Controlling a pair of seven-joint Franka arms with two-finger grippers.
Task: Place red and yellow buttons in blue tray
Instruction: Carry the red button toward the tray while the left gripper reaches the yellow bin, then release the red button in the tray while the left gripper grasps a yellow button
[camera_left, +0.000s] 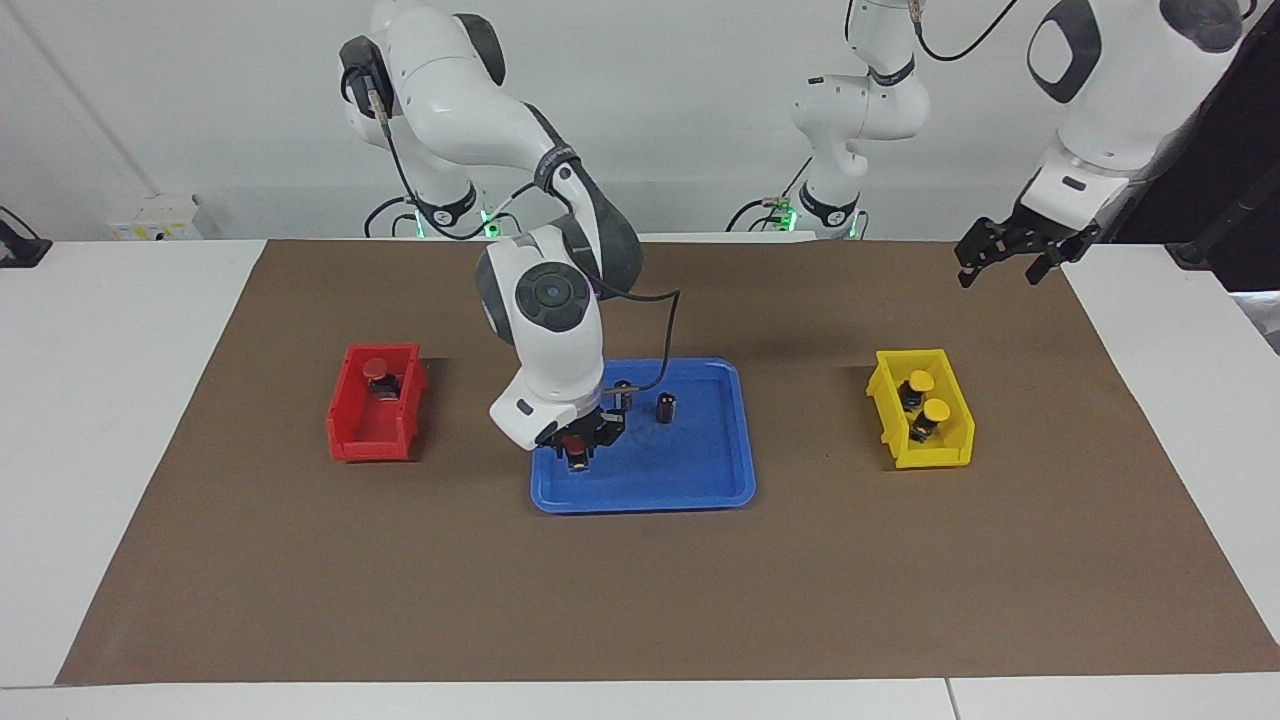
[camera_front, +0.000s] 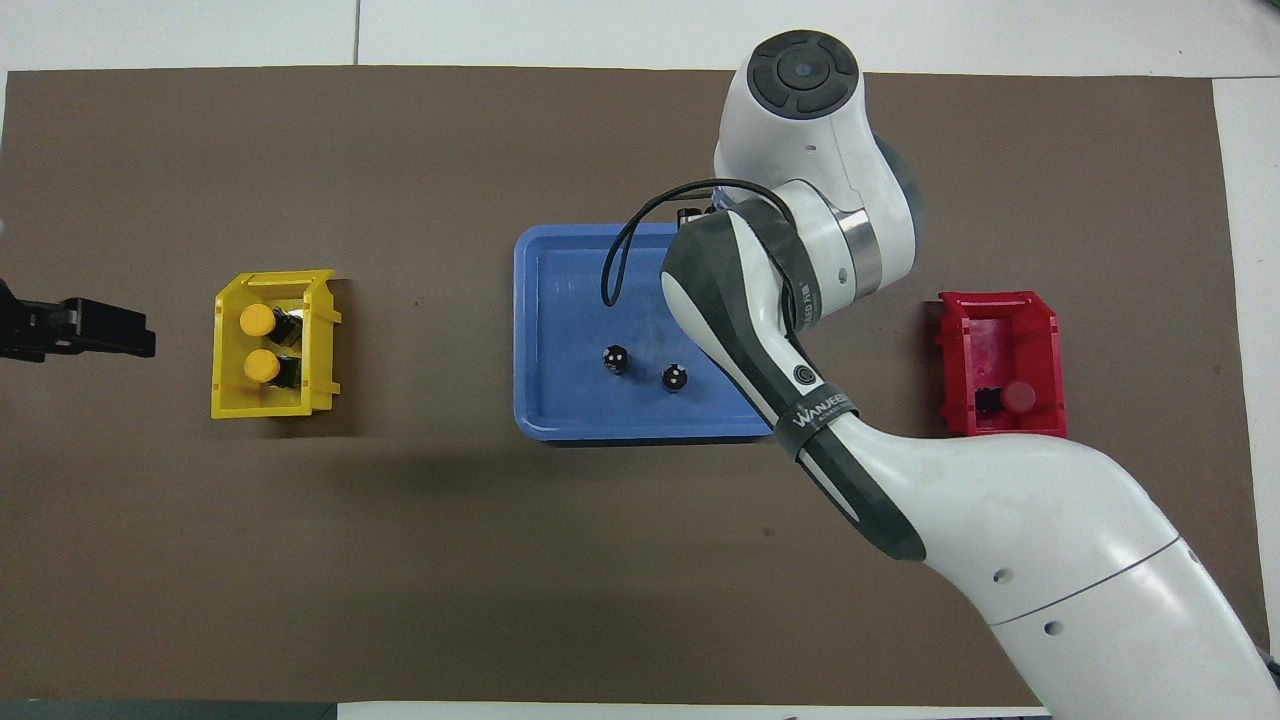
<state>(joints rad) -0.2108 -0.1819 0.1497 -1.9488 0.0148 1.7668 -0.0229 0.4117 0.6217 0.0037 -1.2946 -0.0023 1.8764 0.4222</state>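
Red and yellow buttons are spread over three containers. One red button (camera_left: 574, 447) with a round red cap on a short black body is clamped in the right gripper (camera_left: 577, 452), low over the blue tray (camera_left: 700, 480) at the corner toward the right arm's end of the table and farther from the robots; whether its base touches the tray floor cannot be told. The other red button (camera_left: 378, 374) lies in the small red bin (camera_left: 372, 440), cap up and tilted, in the part nearer to the robots. Both yellow buttons (camera_left: 921, 383) (camera_left: 935, 411) lie side by side in the small yellow bin (camera_left: 935, 458), round yellow caps on black bodies, leaning against the wall.

The tray is wide, flat and blue, with rounded corners and a low rim, and sits mid-table between the two bins. Two dark capless cylinders (camera_left: 666, 408) stand upright in it, in the part nearer to the robots; one (camera_left: 622, 390) is partly hidden by the right arm's wrist in the facing view, while both show clearly in the overhead view.

From overhead the right arm covers the held button, the gripper and that corner of the tray.

The left gripper (camera_left: 1000, 254), fingers spread apart and holding nothing, hangs in the air over the brown mat at the left arm's end of the table; in the overhead view it is cut off by the frame edge.
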